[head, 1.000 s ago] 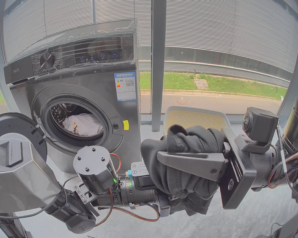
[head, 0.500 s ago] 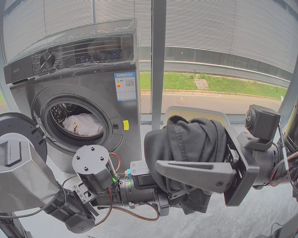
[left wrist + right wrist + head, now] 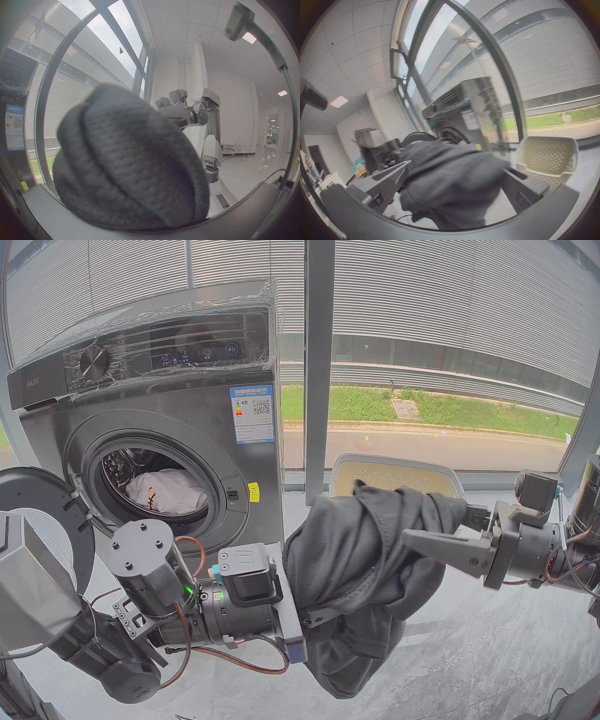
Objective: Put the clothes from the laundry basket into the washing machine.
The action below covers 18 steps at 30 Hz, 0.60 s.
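Note:
A black garment hangs bunched in the air between my two arms, in front of the washing machine. My left gripper is shut on its lower left part, with the cloth bulging over the fingers. At the garment's right end, my right gripper is open. Its fingers stand wide on either side of the cloth. The machine's round door is swung open, and a white garment lies in the drum. The beige laundry basket stands behind the garment.
A grey window pillar rises between the machine and the basket. Glass runs behind both. Pale marbled floor lies open below and to the right of the arms.
My right gripper has drawn back to the right and let the cloth slip from its grip. The garment now sags lower from the left gripper, whose wrist has moved a little to the left.

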{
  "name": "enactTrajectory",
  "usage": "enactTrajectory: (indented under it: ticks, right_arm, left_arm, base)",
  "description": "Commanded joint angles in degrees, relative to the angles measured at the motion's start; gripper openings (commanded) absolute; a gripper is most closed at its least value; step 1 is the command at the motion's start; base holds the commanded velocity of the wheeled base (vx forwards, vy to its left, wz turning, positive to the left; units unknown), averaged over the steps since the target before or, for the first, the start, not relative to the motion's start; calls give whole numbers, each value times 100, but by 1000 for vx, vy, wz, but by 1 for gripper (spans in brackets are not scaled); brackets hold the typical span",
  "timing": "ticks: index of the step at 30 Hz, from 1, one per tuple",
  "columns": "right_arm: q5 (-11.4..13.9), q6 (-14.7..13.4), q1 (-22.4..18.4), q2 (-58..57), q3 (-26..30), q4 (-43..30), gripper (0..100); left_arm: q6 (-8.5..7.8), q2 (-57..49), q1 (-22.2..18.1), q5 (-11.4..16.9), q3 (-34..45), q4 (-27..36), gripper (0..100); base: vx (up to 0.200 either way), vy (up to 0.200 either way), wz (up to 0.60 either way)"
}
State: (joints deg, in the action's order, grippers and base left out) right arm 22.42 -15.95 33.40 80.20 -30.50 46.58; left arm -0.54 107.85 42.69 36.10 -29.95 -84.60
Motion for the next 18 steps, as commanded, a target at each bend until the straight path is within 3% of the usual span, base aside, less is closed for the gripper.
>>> enactTrajectory:
  ticks: [1,8,10,11,13,14,15,16,17,18]
  right_arm:
    - [35,-49,-1055,-172,106,0,100]
    - [-18,-58,-1143,-224,115,0,100]
    - [-27,-58,-1389,-198,115,0,100]
    - [-27,-58,-1670,-172,88,0,100]
    - [-36,-58,-1776,-163,88,0,100]
    - [-36,-58,-1785,-163,88,0,100]
    - [-36,-58,-1916,-172,106,0,100]
    - [-36,-49,-1960,-172,115,0,100]
    - [-36,-49,-1969,-172,115,0,100]
    - [-36,-49,-2031,-189,106,0,100]
  left_arm:
    - [36,-432,-314,20,429,-12,0]
    - [80,-388,-332,-15,429,-12,0]
    - [168,-370,-481,-94,596,-4,0]
    - [405,-370,-613,-481,965,5,0]
    - [686,-370,-630,-867,1211,-4,0]
    - [722,-361,-630,-911,1237,-4,0]
    - [1161,-352,-622,-1430,1413,-12,0]
    - [1363,-326,-622,-1658,1413,-12,0]
    - [1416,-308,-622,-1729,1404,-12,0]
    - [1706,-229,-622,-2045,1290,-39,0]
  base:
    - [0,0,0]
    - [0,0,0]
    - [0,0,0]
    - [0,0,0]
    - [0,0,0]
    - [0,0,0]
    - [0,0,0]
    - [0,0,0]
    - [0,0,0]
    - [0,0,0]
